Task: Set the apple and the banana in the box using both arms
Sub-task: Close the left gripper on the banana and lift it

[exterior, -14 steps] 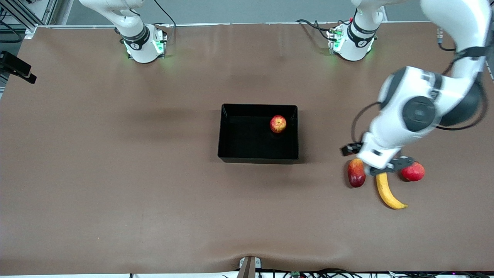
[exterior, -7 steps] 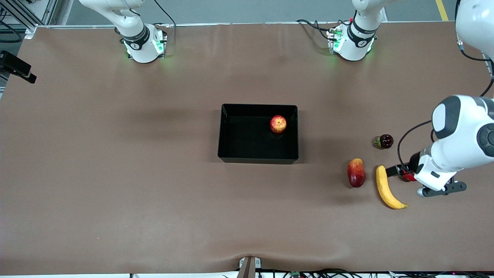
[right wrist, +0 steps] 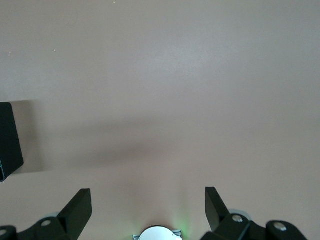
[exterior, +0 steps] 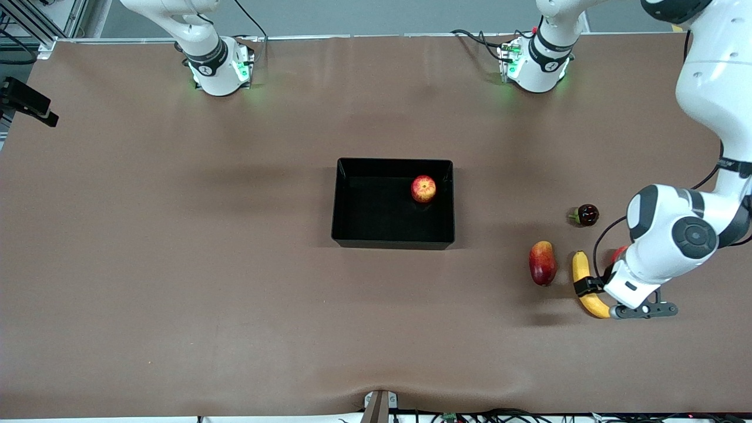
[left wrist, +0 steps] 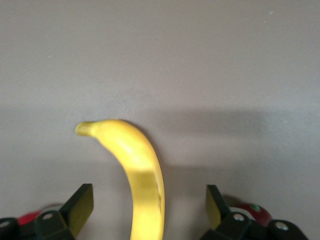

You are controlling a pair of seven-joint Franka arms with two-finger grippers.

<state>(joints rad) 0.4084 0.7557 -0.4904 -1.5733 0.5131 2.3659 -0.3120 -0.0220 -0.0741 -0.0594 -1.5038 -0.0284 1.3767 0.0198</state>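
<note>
Left gripper (left wrist: 147, 210) hovers low over the banana (exterior: 587, 286) near the table's (exterior: 176, 264) left-arm edge, fingers (left wrist: 80, 205) spread wide either side, gripping nothing. Right gripper (right wrist: 147, 210) waits, wide open and empty, above bare table. Apple (exterior: 423, 188) sits inside the box (exterior: 346, 202) mid-table.

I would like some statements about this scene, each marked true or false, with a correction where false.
1. The apple lies inside the box. True.
2. The banana is already in the box. False: it lies on the table toward the left arm's end, outside the box.
3. The left gripper is open with the banana between its fingers. True.
4. The right gripper holds a fruit. False: it is open and holds nothing.
5. The mango lies beside the banana. True.
</note>
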